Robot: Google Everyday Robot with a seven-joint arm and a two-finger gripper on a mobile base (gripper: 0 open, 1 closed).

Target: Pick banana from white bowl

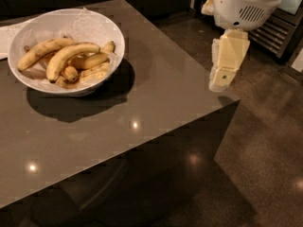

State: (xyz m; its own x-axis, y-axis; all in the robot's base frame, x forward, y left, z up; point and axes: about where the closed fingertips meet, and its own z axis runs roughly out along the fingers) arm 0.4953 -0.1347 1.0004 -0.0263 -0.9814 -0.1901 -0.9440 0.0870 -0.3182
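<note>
The white bowl [112,32] stands on the far left of the dark table, lined with crinkled white paper. Several bananas lie in it. The long, curved bright yellow banana [68,56] lies across the middle, on top of the short ones. A long brown-speckled banana [41,52] lies just behind it. My gripper [226,65] hangs cream-coloured from the white arm head at the upper right. It is above the table's right corner, far to the right of the bowl, and holds nothing that I can see.
The table's right corner [236,100] sits just below the gripper, with dark glossy floor [270,141] beyond it. White paper [5,39] lies at the far left edge. A dark cabinet with slats [279,32] stands behind the arm.
</note>
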